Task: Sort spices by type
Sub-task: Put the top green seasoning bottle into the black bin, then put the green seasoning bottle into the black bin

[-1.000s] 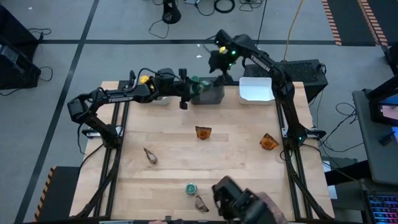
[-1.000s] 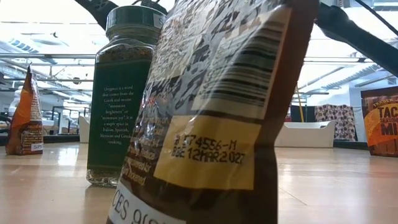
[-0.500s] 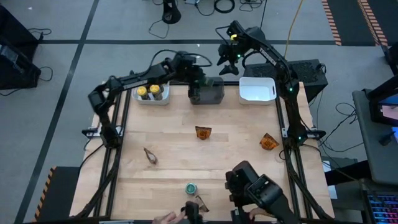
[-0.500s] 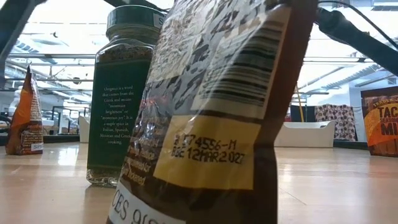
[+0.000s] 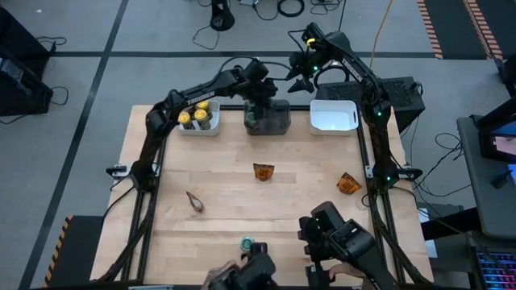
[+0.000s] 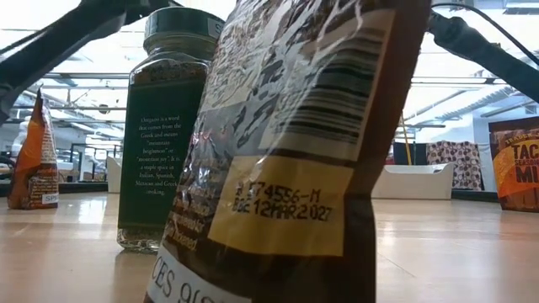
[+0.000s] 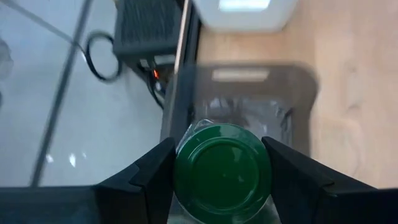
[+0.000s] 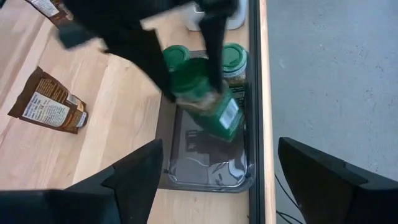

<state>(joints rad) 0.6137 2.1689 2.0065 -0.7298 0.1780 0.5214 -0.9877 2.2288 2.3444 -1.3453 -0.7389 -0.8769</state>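
My left gripper [image 7: 222, 180] is shut on a green-lidded spice jar [image 8: 208, 102] above the left end of the dark grey bin [image 5: 278, 121] at the table's far edge. Two more green-lidded jars [image 8: 234, 59] stand in that bin. Yellow-lidded jars [image 5: 197, 115] sit in the white bin [image 5: 198, 129] to its left. My right gripper [image 5: 300, 74] hangs open past the far edge, touching nothing. Orange-brown packets lie at the middle [image 5: 263, 171], right [image 5: 348, 183] and left [image 5: 194, 201]. Another green-lidded jar [image 5: 247, 242] stands near the near edge. My left gripper pinches the jar by the sides of its green lid [image 7: 222, 168], one finger [image 7: 155, 177] on each side. The fingers slant down from the far-left side. The jar hangs tilted below them, its base toward the dark bin, being lowered into it.
An empty-looking white bin [image 5: 332, 117] stands at the far right. Dark hand-held devices [image 5: 347, 250] and a person's hand [image 5: 216, 279] are at the near edge. In the low view a brown packet [image 6: 286, 168] and the near jar [image 6: 164, 126] stand close.
My left hand has swung toward the far right and tipped its fingers downward, keeping the green-lidded jar held over the dark bin. My right gripper has shifted to the right beyond the far edge. The dark devices at the near edge have moved about.
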